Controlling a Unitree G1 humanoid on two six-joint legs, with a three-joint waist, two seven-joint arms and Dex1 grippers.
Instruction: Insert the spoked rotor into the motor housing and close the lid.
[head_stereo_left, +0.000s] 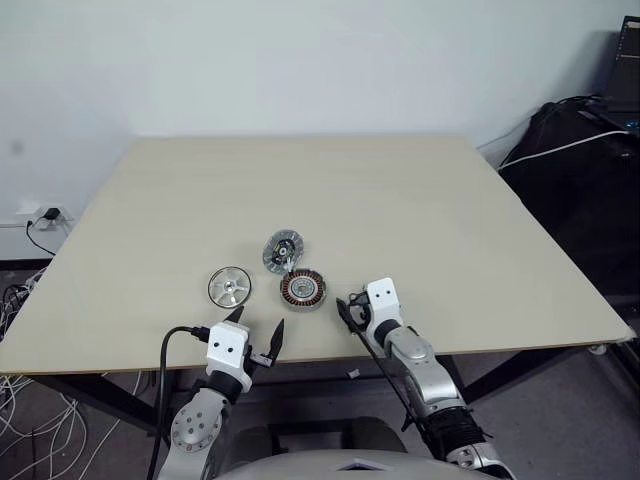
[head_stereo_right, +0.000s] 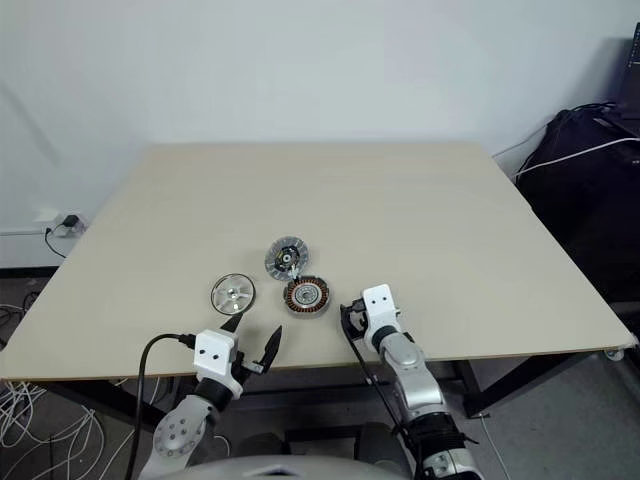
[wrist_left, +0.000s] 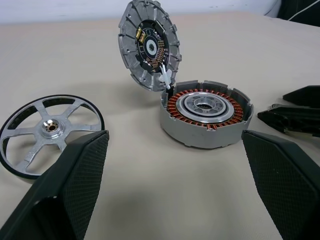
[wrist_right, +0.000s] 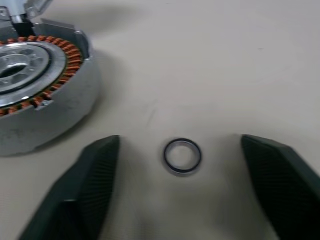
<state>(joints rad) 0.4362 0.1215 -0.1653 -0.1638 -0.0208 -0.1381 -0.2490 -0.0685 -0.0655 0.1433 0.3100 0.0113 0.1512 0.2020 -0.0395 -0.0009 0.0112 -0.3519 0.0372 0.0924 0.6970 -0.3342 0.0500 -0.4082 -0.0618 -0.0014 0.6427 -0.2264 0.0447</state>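
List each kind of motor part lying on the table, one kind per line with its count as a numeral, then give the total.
Spoked rotor: 1
Motor housing with copper windings: 1
Lid, standing tilted open at the housing's edge: 1
Small metal ring between the right gripper's open fingers: 1
Total: 4

Upright lid (head_stereo_left: 283, 250) stands behind the motor housing (head_stereo_left: 302, 289).

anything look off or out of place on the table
Nothing damaged or spilled. The lid stands tilted up at the housing's edge, joined by a white wire, so it is open. A small loose ring lies on the table between the right gripper's fingers.
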